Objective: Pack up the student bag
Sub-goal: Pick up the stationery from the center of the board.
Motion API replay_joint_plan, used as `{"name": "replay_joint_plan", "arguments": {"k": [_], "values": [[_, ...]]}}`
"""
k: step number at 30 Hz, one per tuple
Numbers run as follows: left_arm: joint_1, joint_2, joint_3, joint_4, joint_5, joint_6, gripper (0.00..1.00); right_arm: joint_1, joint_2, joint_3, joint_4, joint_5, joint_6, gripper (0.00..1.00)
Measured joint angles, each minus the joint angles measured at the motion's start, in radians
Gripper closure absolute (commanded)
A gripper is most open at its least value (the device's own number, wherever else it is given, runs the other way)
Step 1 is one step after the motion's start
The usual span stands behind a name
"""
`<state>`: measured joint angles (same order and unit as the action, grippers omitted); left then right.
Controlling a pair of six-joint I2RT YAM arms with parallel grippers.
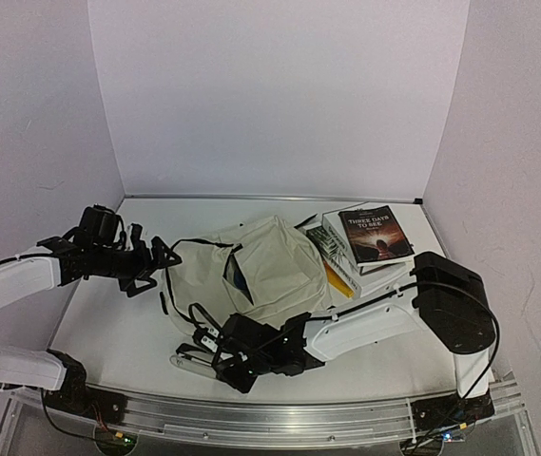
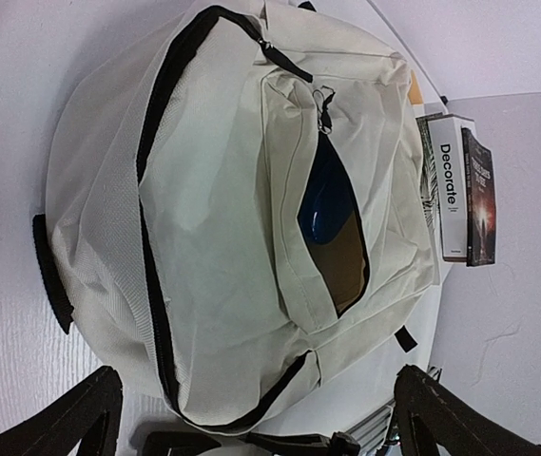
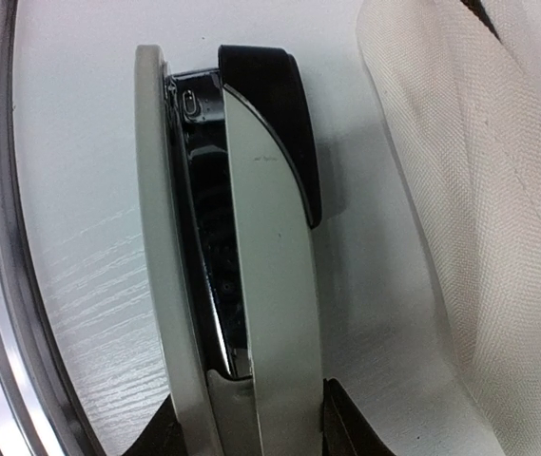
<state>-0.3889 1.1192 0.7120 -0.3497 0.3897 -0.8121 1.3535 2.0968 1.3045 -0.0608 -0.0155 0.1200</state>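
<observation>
The student bag [image 1: 275, 266], cream with black zippers, lies flat in the middle of the table. Its front pocket [image 2: 332, 228] gapes open, showing something blue and something brown inside. My left gripper [image 1: 154, 261] hovers open at the bag's left end, and its fingers [image 2: 80, 418] frame the bag's lower edge. A grey and black stapler [image 1: 190, 359] lies on the table near the front edge, just in front of the bag [image 3: 498, 190]. My right gripper [image 3: 251, 423] has a finger pressed against each side of the stapler [image 3: 251, 237].
A stack of books [image 1: 370, 242] sits to the right of the bag; the top one has a dark cover, and a white one reads "Decorate" [image 2: 449, 190]. The metal rail [image 1: 280, 418] runs along the front edge, close to the stapler. Walls enclose the table.
</observation>
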Motion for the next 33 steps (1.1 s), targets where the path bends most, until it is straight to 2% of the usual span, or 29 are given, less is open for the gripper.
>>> {"name": "replay_joint_plan", "arguments": {"k": [5, 9, 17, 25, 33], "values": [[0.0, -0.042, 0.001, -0.011, 0.0, 0.005, 0.0, -0.001, -0.006, -0.011, 0.009, -0.031, 0.006, 1.0], [0.0, -0.095, 0.007, -0.013, 0.001, 0.02, 0.0, -0.001, -0.062, -0.057, -0.006, -0.07, 0.025, 1.0], [0.0, -0.184, 0.058, 0.015, 0.021, 0.062, 0.0, -0.018, -0.28, -0.114, -0.021, -0.099, 0.124, 1.0], [0.0, -0.28, 0.051, 0.153, 0.11, 0.109, 0.0, -0.178, -0.387, -0.139, 0.097, -0.183, 0.29, 1.0], [-0.04, -0.198, 0.038, 0.302, 0.217, 0.115, 0.0, -0.293, -0.391, -0.184, 0.233, -0.185, 0.486, 1.0]]}}
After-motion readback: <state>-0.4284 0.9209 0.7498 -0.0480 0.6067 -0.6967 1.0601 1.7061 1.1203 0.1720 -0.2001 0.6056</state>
